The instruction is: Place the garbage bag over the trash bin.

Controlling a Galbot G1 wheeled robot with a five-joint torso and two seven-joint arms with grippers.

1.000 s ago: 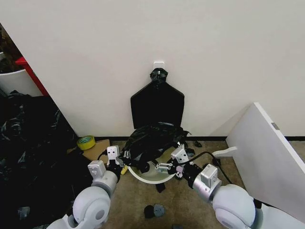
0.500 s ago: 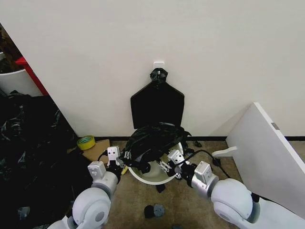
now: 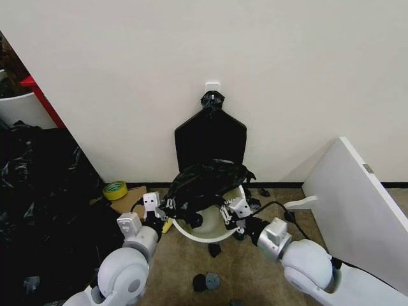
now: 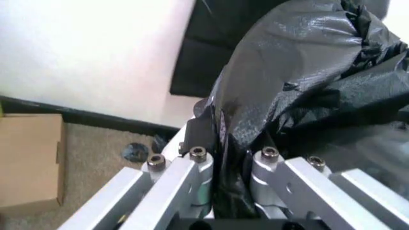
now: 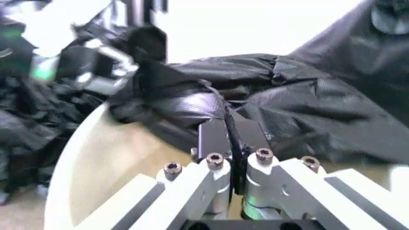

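Note:
The garbage bag (image 3: 205, 183), glossy crinkled black plastic, is bunched over the far half of the trash bin (image 3: 204, 234), a round white bucket on the floor by the wall. At the bin's left rim my left gripper (image 3: 167, 212) is shut on a fold of the garbage bag (image 4: 281, 91). At the bin's right rim my right gripper (image 3: 226, 212) is shut on another thin fold of the garbage bag (image 5: 281, 103), just above the bin's pale inner wall (image 5: 105, 158). The near half of the rim is uncovered.
A flat black bundle (image 3: 210, 139) hangs from a wall hook behind the bin. A white board (image 3: 354, 204) leans at the right. Black bags (image 3: 38, 191) pile at the left, with a tape roll (image 3: 115, 189) and cardboard box (image 4: 28, 163). Small black scraps (image 3: 206, 280) lie on the carpet.
My right gripper has closed on the bag's edge over the bin's right rim, barely moving. The bag sits slightly higher. The left gripper has stayed in place.

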